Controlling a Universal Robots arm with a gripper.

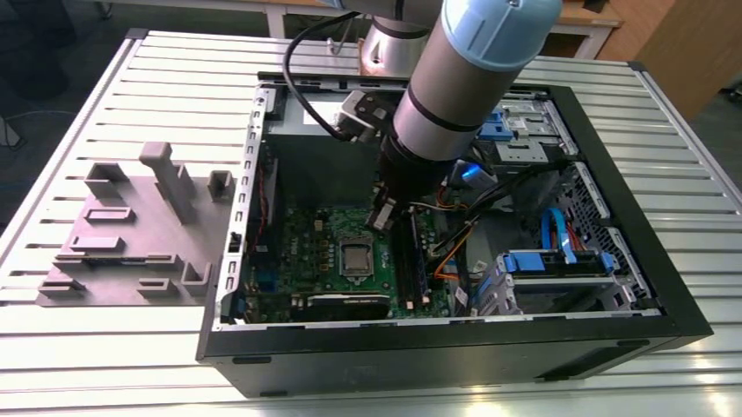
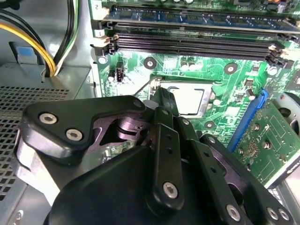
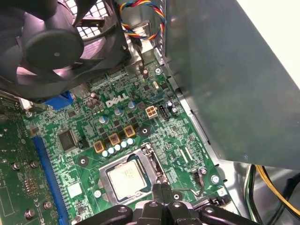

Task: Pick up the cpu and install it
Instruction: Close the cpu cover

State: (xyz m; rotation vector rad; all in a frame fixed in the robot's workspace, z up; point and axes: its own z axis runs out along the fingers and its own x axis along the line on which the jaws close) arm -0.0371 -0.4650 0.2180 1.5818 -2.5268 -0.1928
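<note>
**CPU seated in socket; gripper above it**

The cpu [image 3: 124,179] lies flat within the socket frame [image 3: 151,161] on the green motherboard [image 1: 304,236], inside the open computer case [image 1: 649,295]. The gripper [image 2: 162,101] hangs just over the socket's edge, fingers drawn together, gripping nothing. A grey fixture [image 1: 128,234] sits outside the case.

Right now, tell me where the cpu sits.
The cpu lies flat in the socket frame on the green motherboard, just below the hand in the exterior view.
</note>
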